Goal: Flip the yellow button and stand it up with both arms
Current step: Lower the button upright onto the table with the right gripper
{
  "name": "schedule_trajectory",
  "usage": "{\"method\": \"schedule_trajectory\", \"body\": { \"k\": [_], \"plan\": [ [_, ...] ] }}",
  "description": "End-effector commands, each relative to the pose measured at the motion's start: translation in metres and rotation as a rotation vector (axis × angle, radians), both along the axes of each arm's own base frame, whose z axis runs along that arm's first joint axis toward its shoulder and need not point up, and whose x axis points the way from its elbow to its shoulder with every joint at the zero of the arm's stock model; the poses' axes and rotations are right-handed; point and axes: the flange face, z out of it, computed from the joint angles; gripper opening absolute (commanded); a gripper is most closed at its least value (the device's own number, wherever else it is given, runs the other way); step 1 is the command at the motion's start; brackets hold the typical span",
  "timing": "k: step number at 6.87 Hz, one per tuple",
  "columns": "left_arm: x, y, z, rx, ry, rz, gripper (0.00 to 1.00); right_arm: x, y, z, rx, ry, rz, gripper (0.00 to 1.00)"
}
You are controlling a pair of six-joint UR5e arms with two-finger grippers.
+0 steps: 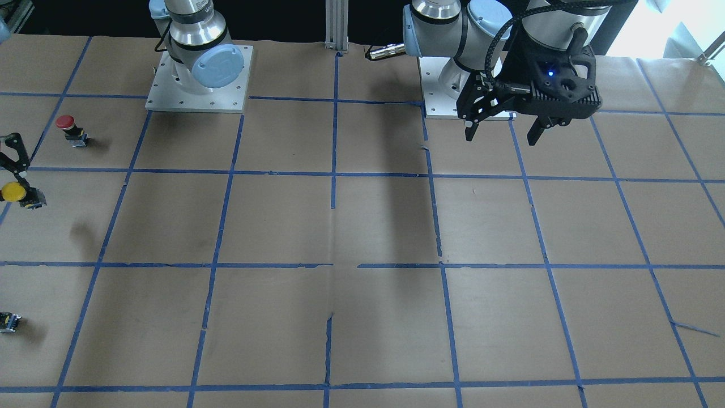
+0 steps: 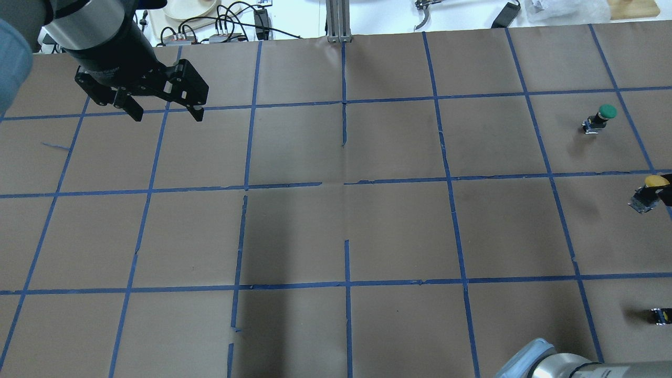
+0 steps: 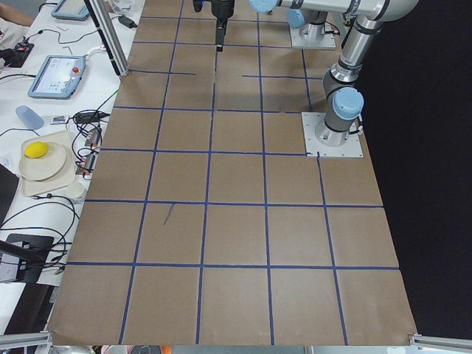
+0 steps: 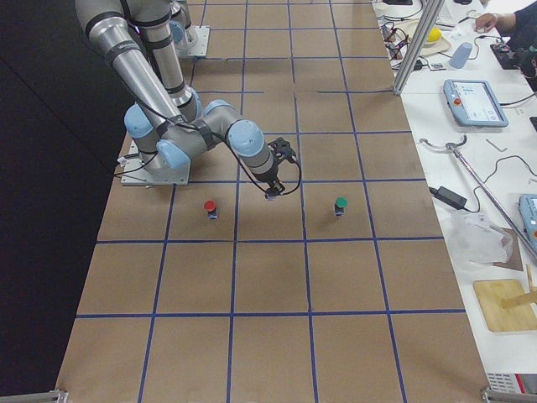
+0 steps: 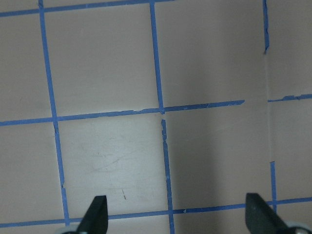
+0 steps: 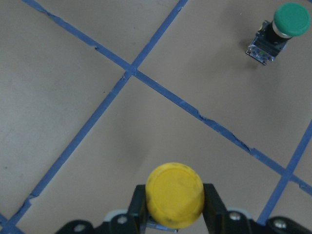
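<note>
The yellow button (image 6: 174, 194) sits between the fingers of my right gripper (image 6: 174, 204), which is shut on its neck, with the round yellow cap facing the wrist camera. In the front-facing view the button (image 1: 13, 191) hangs tilted at the left edge, and its shadow lies apart on the paper. In the overhead view it (image 2: 653, 184) is at the right edge. My left gripper (image 2: 165, 113) is open and empty, well above the far left of the table. It also shows in the front-facing view (image 1: 504, 130) and the left wrist view (image 5: 178, 214).
A red button (image 1: 66, 123) and a green button (image 2: 604, 113) stand upright on either side of the yellow one. The tiny dark block with a yellow spot (image 2: 660, 315) near the right edge of the overhead view is the red button's base. The table (image 2: 336, 231) is brown paper with a blue tape grid.
</note>
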Motion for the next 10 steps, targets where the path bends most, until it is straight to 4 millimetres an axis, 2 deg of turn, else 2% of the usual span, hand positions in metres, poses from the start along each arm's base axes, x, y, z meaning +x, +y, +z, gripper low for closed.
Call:
{"method": "schedule_trajectory", "body": {
  "k": [1,4,6,7,8,9,10],
  "plan": [
    [0.010,0.004,0.007,0.026,-0.049,0.070,1.00,-0.009,-0.007,-0.016,-0.144,-0.015,0.164,0.05],
    [0.012,0.004,-0.001,0.038,-0.028,0.079,1.00,-0.022,-0.004,-0.042,-0.196,-0.082,0.191,0.06],
    [0.011,0.003,-0.004,0.043,-0.025,0.077,1.00,-0.011,0.009,-0.060,-0.172,-0.128,0.178,0.09],
    [0.010,0.002,-0.005,0.045,-0.008,0.080,1.00,-0.020,0.018,-0.064,-0.173,-0.126,0.168,0.11],
    [0.010,0.002,-0.005,0.045,-0.007,0.078,1.00,-0.026,0.023,-0.065,-0.177,-0.121,0.169,0.20],
    [0.011,0.002,-0.005,0.045,-0.007,0.080,1.00,-0.027,0.024,-0.065,-0.177,-0.122,0.164,0.38],
    [0.011,0.001,-0.004,0.042,-0.007,0.081,1.00,-0.027,0.024,-0.066,-0.177,-0.126,0.161,0.82]
  ]
}}
